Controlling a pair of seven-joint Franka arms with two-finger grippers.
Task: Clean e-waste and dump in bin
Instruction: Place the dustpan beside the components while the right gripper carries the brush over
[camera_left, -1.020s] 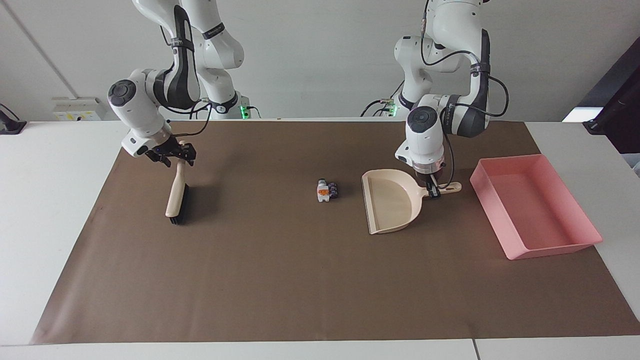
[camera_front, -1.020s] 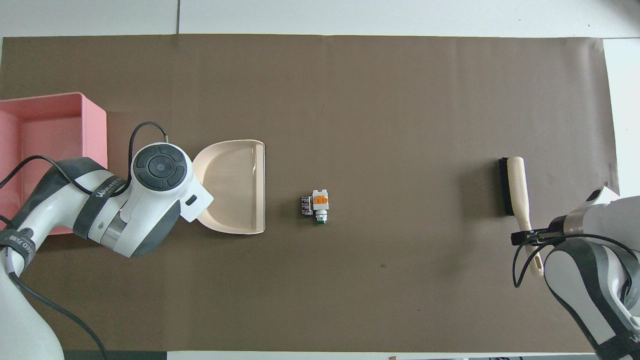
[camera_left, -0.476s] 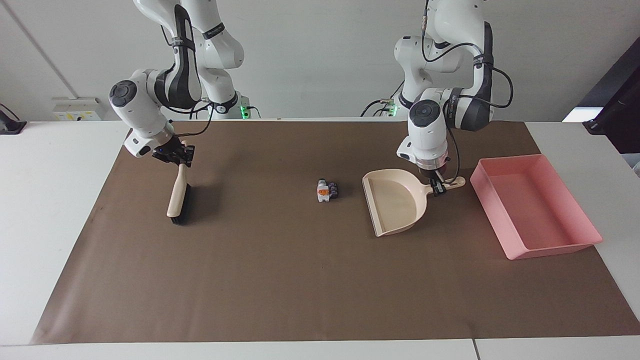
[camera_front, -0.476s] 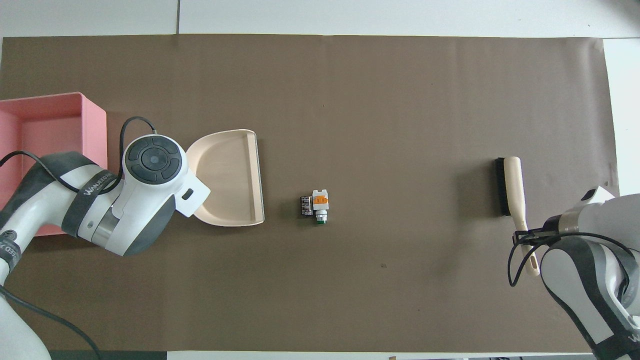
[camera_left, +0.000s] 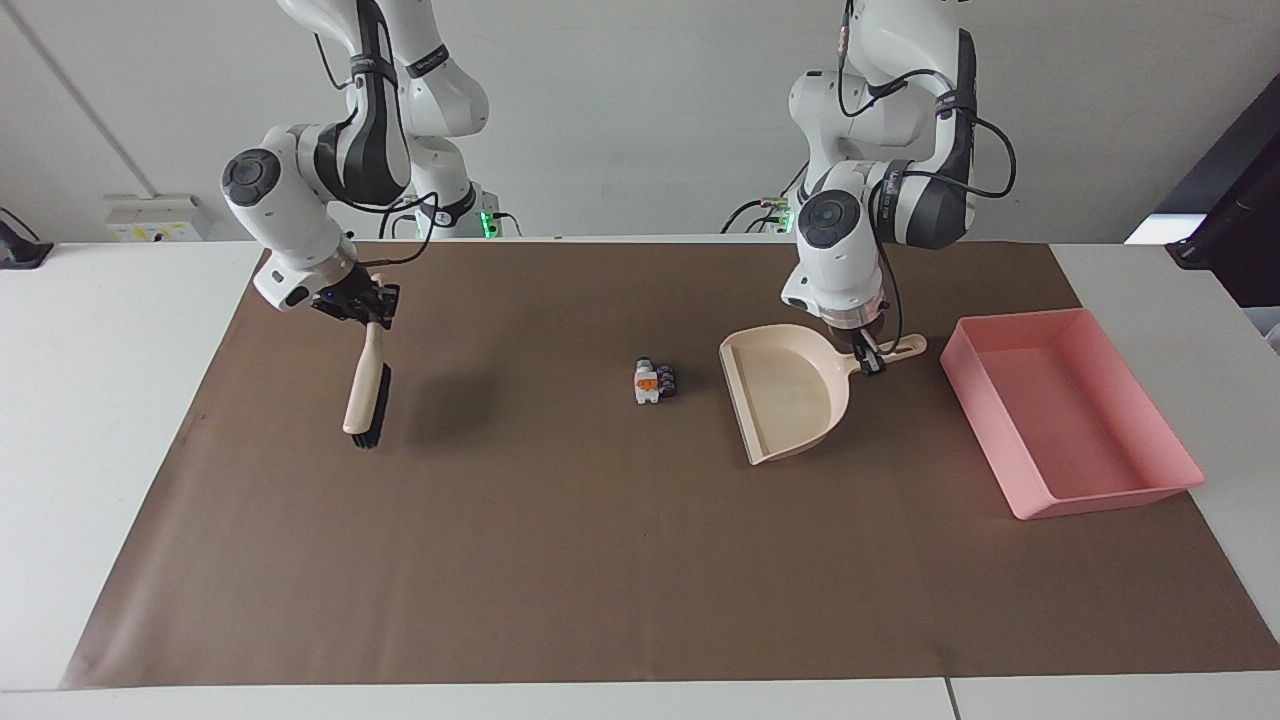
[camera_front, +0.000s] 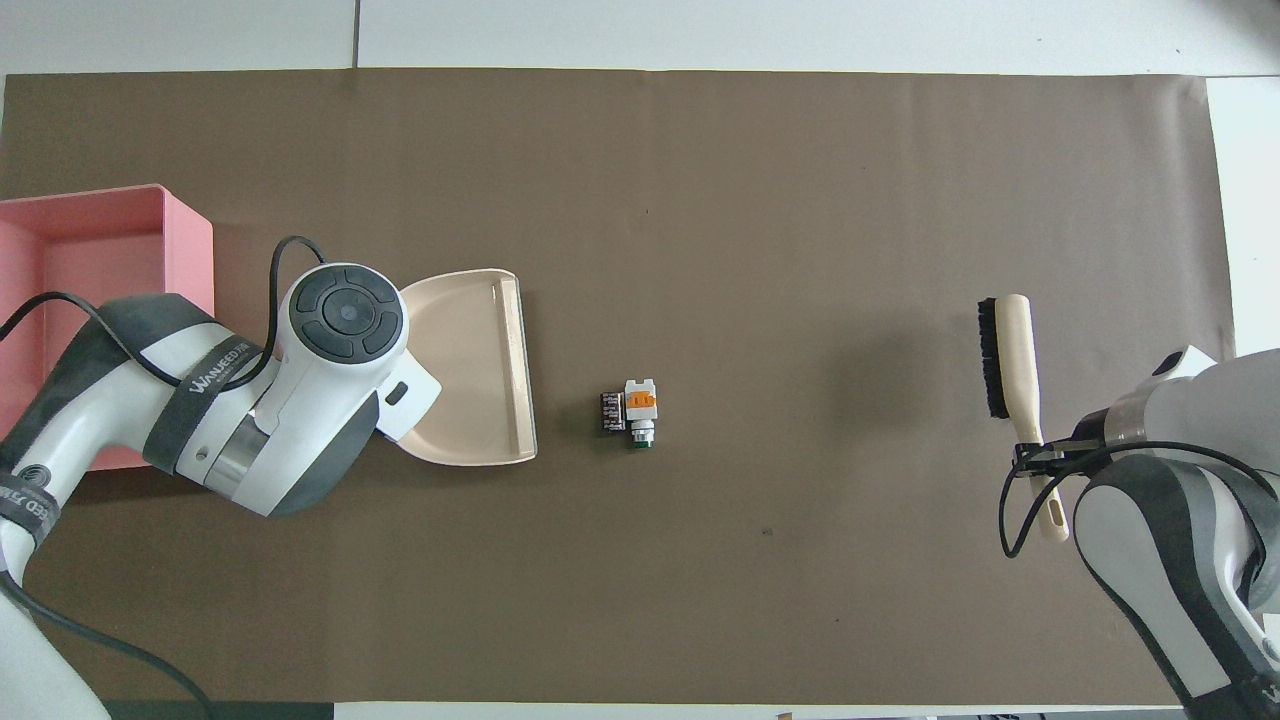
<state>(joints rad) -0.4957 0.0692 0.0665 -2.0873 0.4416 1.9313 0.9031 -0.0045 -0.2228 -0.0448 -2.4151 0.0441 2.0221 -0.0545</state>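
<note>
The left tool (camera_left: 868, 357) gripped the dustpan (camera_left: 787, 392) by its handle, with the bin (camera_left: 1068, 412) just beside it. The right tool (camera_left: 366, 308) held a brush (camera_left: 365, 391) hanging above the desk (camera_left: 560, 560). The e-waste (camera_left: 653, 380) lay between both tools, near the dustpan's mouth.

A: Bright, even light in both views, coming from above; the brown mat (camera_left: 600, 560) shows no glare and the white tabletop (camera_left: 110, 400) is pale but not blown out.

B: Shadows?

A: Soft ones. A diffuse dark patch lies on the mat beside the lifted brush (camera_left: 364, 395), apart from it, and a fainter one hugs the dustpan (camera_left: 790, 400). The pink bin (camera_left: 1105, 500) casts a thin shadow along its wall.

B: Sharpness?

A: Both views are crisp, no motion blur. The mat's long edge bows slightly in the overhead view.
</note>
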